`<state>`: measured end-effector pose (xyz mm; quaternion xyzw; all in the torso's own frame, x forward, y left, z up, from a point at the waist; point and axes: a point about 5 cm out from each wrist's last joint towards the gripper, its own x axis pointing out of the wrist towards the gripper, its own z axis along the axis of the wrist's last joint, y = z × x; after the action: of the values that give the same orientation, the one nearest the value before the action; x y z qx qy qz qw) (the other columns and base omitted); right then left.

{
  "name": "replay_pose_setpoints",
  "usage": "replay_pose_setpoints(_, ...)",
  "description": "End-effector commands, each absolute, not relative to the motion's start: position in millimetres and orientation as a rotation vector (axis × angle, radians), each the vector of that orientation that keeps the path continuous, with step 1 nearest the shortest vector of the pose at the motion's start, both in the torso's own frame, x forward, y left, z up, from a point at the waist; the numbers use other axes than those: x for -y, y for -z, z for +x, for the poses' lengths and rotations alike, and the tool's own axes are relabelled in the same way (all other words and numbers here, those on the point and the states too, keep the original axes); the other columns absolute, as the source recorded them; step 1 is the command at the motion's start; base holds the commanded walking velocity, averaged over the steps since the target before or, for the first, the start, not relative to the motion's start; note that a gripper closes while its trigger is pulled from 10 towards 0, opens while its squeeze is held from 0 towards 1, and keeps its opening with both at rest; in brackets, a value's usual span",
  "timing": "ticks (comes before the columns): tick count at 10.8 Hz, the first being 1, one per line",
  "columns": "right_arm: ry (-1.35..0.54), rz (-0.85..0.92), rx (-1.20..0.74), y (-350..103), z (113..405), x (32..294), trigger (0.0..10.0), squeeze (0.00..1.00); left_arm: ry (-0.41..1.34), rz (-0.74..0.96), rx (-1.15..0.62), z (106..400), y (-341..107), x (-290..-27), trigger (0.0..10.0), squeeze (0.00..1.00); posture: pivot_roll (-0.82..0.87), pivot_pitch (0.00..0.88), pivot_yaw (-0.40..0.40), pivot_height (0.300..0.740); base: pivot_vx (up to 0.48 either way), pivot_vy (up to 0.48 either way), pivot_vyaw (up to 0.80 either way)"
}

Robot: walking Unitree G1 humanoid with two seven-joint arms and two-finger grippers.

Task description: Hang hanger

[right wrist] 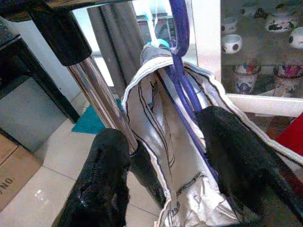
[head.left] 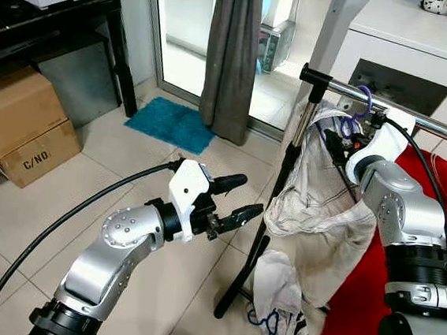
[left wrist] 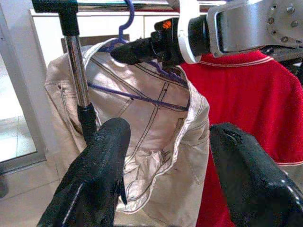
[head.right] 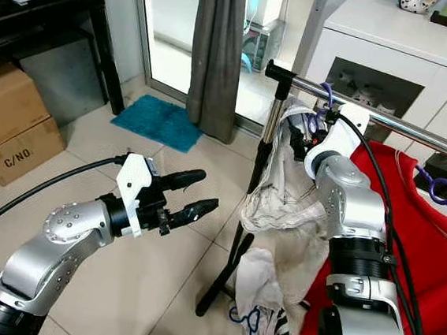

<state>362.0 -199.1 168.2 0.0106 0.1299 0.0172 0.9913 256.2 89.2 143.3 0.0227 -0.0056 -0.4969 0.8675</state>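
The purple hanger (head.left: 359, 109) with its beige garment (head.left: 307, 199) hooks over the rail (head.left: 418, 119) — hanging looks nearly finished. The right gripper (right wrist: 165, 170), spread around hanger and cloth just below the rail, should back away cleanly. The left gripper (head.left: 240, 199) waits wide, empty, off the rail's end.

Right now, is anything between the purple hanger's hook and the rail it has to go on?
Nothing visible does. The purple hanger with the beige garment already has its hook over the rail, beside the upright post. The right gripper is at it.
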Motion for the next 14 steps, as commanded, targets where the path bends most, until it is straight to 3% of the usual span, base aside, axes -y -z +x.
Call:
replay_pose_setpoints(1,-0.025,0.051,-0.269,-166.1,362.4,201.2,10.0,0.17,1.064,0.067,0.02,256.4,-146.6,-86.4,10.0,0.0,0.05,0.0,0.019,0.74,0.0,0.0,0.0)
replay_pose_setpoints(2,-0.025,0.058,-0.267,-166.3,362.1,202.2,10.0,1.0,1.066,0.069,0.019,256.2,-146.4,-86.3,10.0,0.0,0.05,0.0,0.02,0.74,0.0,0.0,0.0)
replay_pose_setpoints(14,-0.054,0.633,-0.257,-159.0,350.9,223.7,10.0,1.0,1.082,0.066,0.006,257.6,-144.4,-82.9,10.0,0.0,0.03,0.0,0.025,0.74,0.0,0.0,0.0)
